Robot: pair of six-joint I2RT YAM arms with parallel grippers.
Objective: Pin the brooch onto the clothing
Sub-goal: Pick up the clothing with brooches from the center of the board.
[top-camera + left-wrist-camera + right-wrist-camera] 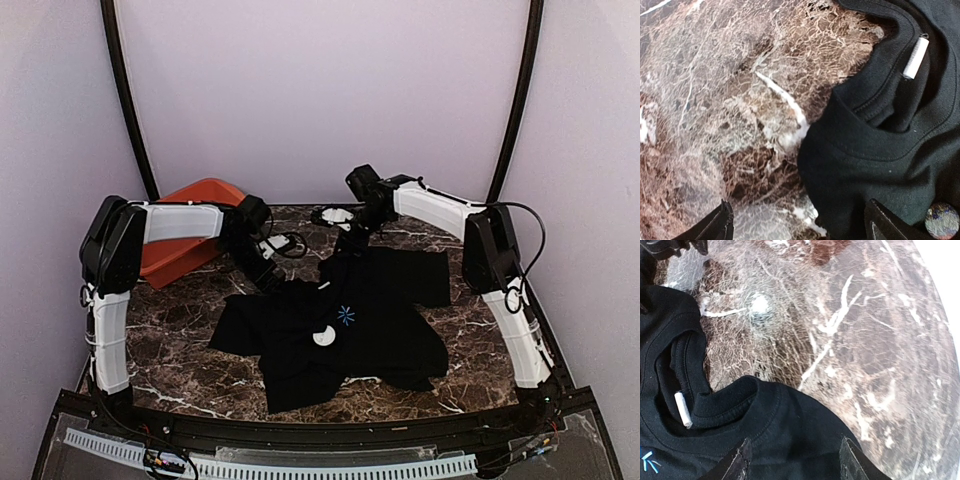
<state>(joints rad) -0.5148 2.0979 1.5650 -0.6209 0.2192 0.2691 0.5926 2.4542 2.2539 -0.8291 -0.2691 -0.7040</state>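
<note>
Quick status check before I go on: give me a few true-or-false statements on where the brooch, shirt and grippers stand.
The brooch is held in a gripper. False: it lies on the shirt, beside the starburst print.
The shirt lies on the marble table. True.
The left gripper and right gripper are both open. True.
The orange bin sits on the shirt. False: it sits at the far left, apart from the shirt.

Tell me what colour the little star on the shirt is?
Light blue. The starburst print on the black T-shirt shows best in the top view.
</note>
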